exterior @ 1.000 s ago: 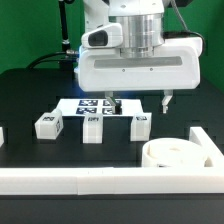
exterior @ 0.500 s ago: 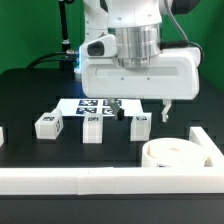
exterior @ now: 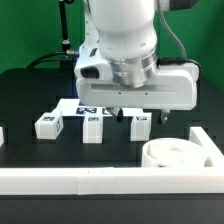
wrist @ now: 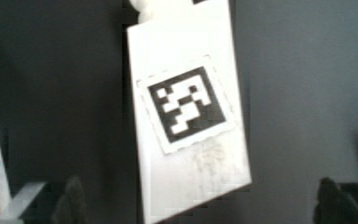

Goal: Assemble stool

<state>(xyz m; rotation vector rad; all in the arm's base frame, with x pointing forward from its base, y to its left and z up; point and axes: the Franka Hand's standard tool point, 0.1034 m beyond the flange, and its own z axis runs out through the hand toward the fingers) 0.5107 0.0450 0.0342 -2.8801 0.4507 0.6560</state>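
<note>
A robotics lab: black table (exterior: 25, 90), tagged marker board (exterior: 78, 104), white boundary rail (exterior: 60, 181).

Flat at exterior view's right: round thick white plastic seat disc (exterior: 178, 153). Short blocky white tagged legs in a row, apart: first leg (exterior: 47, 125), middle leg (exterior: 92, 128), third leg (exterior: 139, 125).

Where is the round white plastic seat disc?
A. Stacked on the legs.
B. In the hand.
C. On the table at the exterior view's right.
C: the round white plastic seat disc lies on the black table at the exterior view's right, clear of the open hand.
</note>
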